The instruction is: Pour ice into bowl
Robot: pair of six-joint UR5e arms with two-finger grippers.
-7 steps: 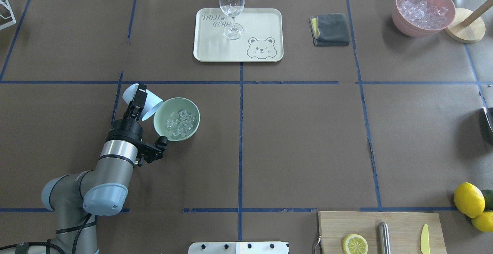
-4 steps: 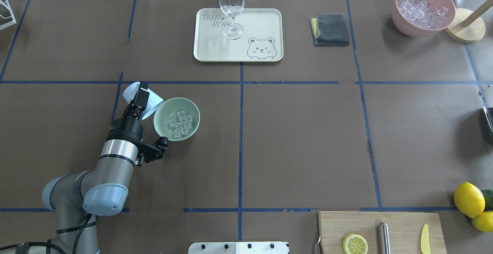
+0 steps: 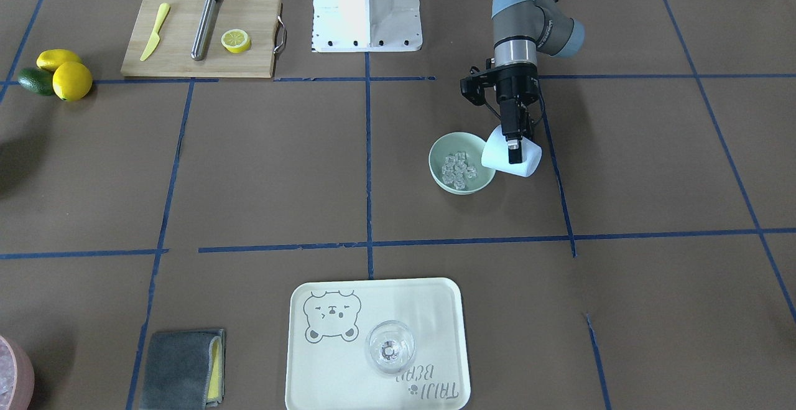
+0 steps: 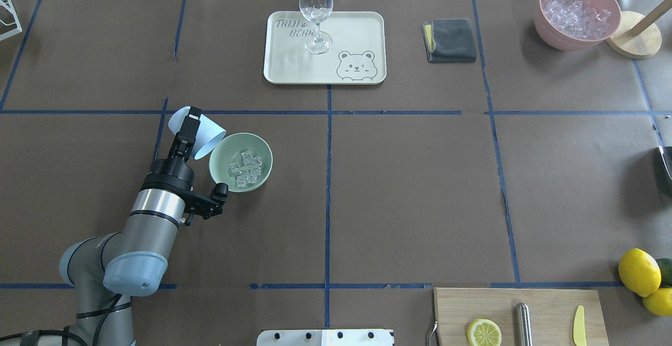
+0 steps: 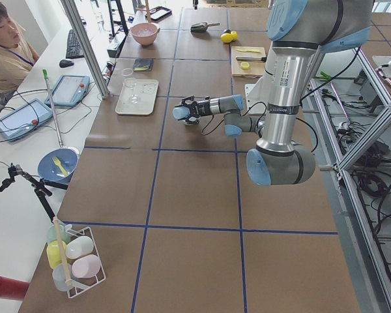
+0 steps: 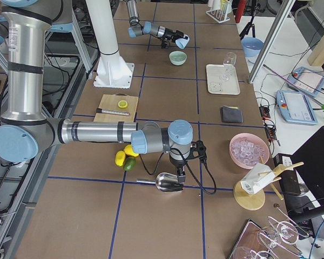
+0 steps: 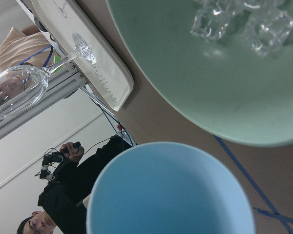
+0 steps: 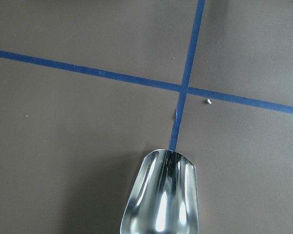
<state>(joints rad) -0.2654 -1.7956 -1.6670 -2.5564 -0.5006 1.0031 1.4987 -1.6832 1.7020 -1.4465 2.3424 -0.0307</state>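
Ice [image 4: 245, 167] in mint bowl [image 4: 265, 156], left claw [image 4: 191, 125] tight on tilted blue cup [image 4: 209, 135] just beside its rim

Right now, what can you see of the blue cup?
The cup is plain light blue, smooth and tapered, and looks like plastic. The left jaws are clamped on its side. It is tipped sideways, with its mouth turned towards the bowl and reaching over the bowl's rim. Whether cup and bowl touch, I cannot tell. In the left wrist view, the part of its inside that shows looks empty.
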